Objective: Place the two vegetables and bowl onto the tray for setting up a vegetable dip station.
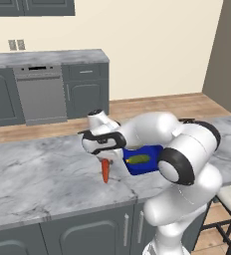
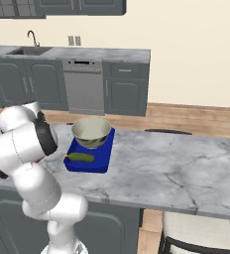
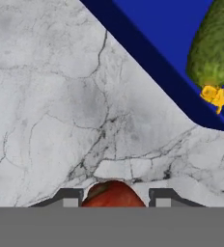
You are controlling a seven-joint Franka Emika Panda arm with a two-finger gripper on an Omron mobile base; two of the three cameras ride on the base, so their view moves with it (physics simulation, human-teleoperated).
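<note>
In the left base view the carrot (image 1: 105, 171) hangs nearly upright from the fingers (image 1: 104, 160), tip just above the desk (image 1: 38, 174) beside the tray (image 1: 143, 160) near the front edge; held so near its top, it could swing or slip, I judge. The right base view shows cucumber (image 2: 81, 157) and bowl (image 2: 91, 132) already in the tray. In the hand view the fingers are closed on the carrot's top, which sits between both.

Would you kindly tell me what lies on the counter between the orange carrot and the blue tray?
Nothing: the hand view shows bare grey marble counter between the small tapered orange carrot and the shallow deep-blue tray.
</note>
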